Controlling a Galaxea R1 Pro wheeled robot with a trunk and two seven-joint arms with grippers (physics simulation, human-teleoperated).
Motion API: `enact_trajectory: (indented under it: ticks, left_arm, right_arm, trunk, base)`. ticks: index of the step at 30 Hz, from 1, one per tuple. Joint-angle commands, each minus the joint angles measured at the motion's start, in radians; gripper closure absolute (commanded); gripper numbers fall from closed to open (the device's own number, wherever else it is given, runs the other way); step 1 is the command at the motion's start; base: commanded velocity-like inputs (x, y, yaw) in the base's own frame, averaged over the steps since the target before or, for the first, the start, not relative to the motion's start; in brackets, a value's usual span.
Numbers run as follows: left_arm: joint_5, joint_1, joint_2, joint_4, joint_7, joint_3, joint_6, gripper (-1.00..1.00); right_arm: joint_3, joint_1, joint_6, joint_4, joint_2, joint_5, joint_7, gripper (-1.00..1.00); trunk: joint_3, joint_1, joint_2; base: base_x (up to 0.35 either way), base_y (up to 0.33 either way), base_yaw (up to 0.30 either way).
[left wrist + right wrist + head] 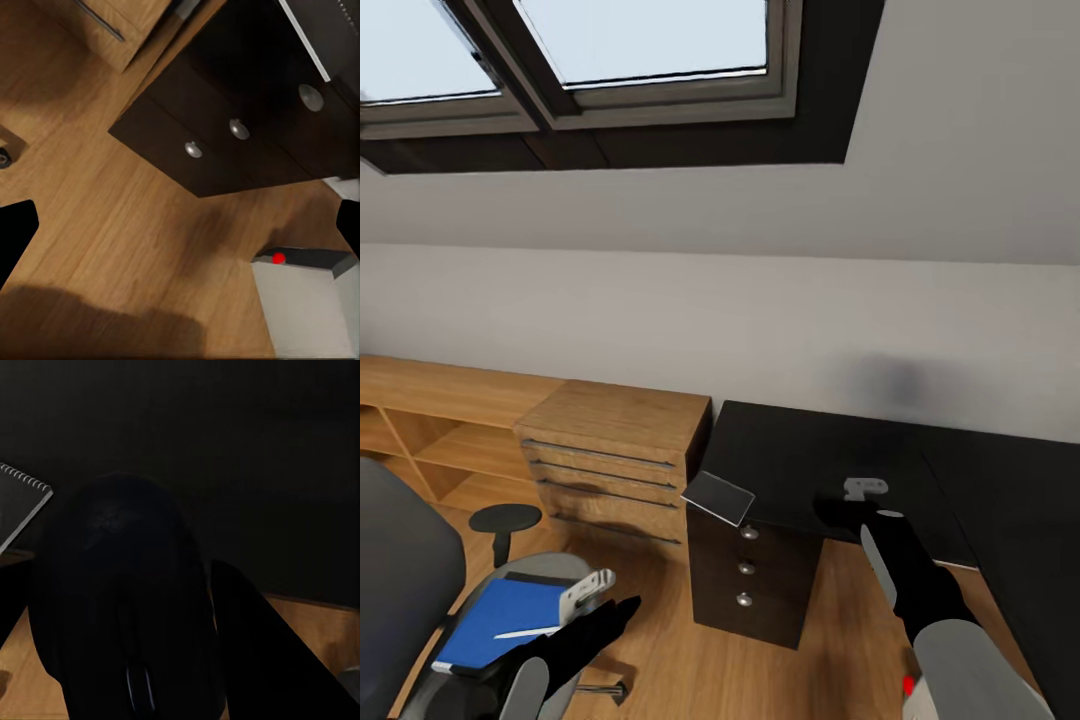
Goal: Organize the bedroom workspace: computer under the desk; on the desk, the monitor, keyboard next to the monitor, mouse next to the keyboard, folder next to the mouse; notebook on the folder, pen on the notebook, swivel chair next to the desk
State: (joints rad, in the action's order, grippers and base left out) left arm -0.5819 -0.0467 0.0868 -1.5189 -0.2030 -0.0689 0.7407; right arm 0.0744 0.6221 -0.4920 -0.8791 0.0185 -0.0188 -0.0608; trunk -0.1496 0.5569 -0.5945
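My right gripper (863,497) is shut on the mouse (127,600), a dark rounded shape held between its fingers (259,649) just above the glossy black desk (800,455) near its front edge. The grey notebook (717,497) lies on the desk corner above the dark drawer unit (745,580), overhanging the edge; its spiral edge (22,499) shows beside the mouse. The blue folder (500,610) lies on the grey swivel chair (400,570) with the white pen (525,632) on it. My left gripper (595,592) hangs open beside the chair seat. The computer (307,300), with its red light, stands on the floor.
A light wooden drawer cabinet (615,440) stands left of the desk, with a low wooden shelf unit (430,420) further left. The swivel chair's black rounded armrest (505,518) stands in front of them. Wooden floor (127,225) lies open before the drawer unit. A sloped wall with skylights rises behind.
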Motion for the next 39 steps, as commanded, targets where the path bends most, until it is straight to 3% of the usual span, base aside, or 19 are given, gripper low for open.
enact_trajectory:
  ticks: [1, 6, 8, 11, 17, 18, 21, 22, 29, 35, 39]
  left_arm:
    - [-0.011, -0.001, 0.001, -0.001, -0.008, -0.001, 0.005, -1.0]
    - [-0.011, -0.001, 0.0, 0.07, -0.008, 0.006, 0.005, -1.0]
    - [0.028, -0.001, -0.001, 0.204, -0.003, 0.019, 0.0, -1.0]
    - [0.077, -0.001, -0.001, 0.259, 0.0, 0.023, -0.002, -1.0]
    - [0.109, 0.0, -0.003, 0.332, 0.003, 0.024, -0.018, -1.0]
    - [0.121, 0.001, -0.014, 0.501, 0.005, 0.033, -0.16, -1.0]
    - [0.154, 0.001, -0.026, 0.594, 0.006, 0.06, -0.258, -1.0]
    - [0.2, 0.001, -0.047, 0.663, 0.008, 0.085, -0.362, -1.0]
    - [0.211, 0.001, -0.051, 0.72, 0.005, 0.093, -0.387, -1.0]
    - [0.212, 0.001, -0.051, 0.726, 0.004, 0.093, -0.389, -1.0]
    - [0.212, 0.001, -0.05, 0.727, 0.004, 0.093, -0.389, -1.0]
  right_arm:
    - [0.002, 0.001, -0.005, -0.001, 0.0, 0.001, -0.004, 1.0]
    - [0.003, 0.001, -0.005, -0.001, 0.0, 0.001, -0.004, 1.0]
    - [0.031, 0.001, -0.005, -0.002, 0.002, 0.0, -0.003, 1.0]
    - [0.04, 0.0, -0.006, -0.016, 0.001, 0.0, -0.003, 1.0]
    - [0.046, -0.003, -0.04, -0.05, 0.001, 0.0, -0.002, 1.0]
    - [0.05, -0.004, -0.052, -0.062, 0.0, 0.0, -0.001, 1.0]
    - [0.052, -0.004, -0.054, -0.064, 0.0, 0.0, 0.0, 1.0]
    - [0.069, -0.004, -0.055, -0.066, 0.0, 0.0, 0.001, 1.0]
    - [0.085, -0.004, -0.048, -0.06, -0.003, 0.0, 0.002, 1.0]
    - [0.159, -0.004, -0.044, -0.058, -0.004, 0.002, 0.0, 1.0]
    - [0.177, -0.004, -0.043, -0.055, -0.005, 0.001, 0.001, 1.0]
  trunk:
    - [0.001, -0.004, 0.006]
    - [0.019, -0.023, 0.041]
    - [0.027, -0.03, 0.055]
    - [0.039, -0.042, 0.076]
    - [0.059, -0.065, 0.118]
    - [0.062, -0.069, 0.125]
    - [0.072, -0.08, 0.146]
    - [0.075, -0.084, 0.153]
    - [0.099, -0.107, 0.195]
    - [0.105, -0.107, 0.195]
    - [0.109, -0.107, 0.195]
  base:
    - [-0.006, 0.0, 0.0]
    - [-0.001, 0.0, -0.065]
    - [0.0, 0.0, -0.24]
    - [0.0, 0.0, -0.249]
    - [0.0, 0.0, -0.169]
    - [0.0, 0.0, -0.015]
    - [0.0, 0.0, -0.008]
    - [0.0, 0.0, -0.001]
    - [0.0, 0.0, -0.174]
    - [0.0, 0.0, -0.237]
    - [0.0, 0.0, -0.242]
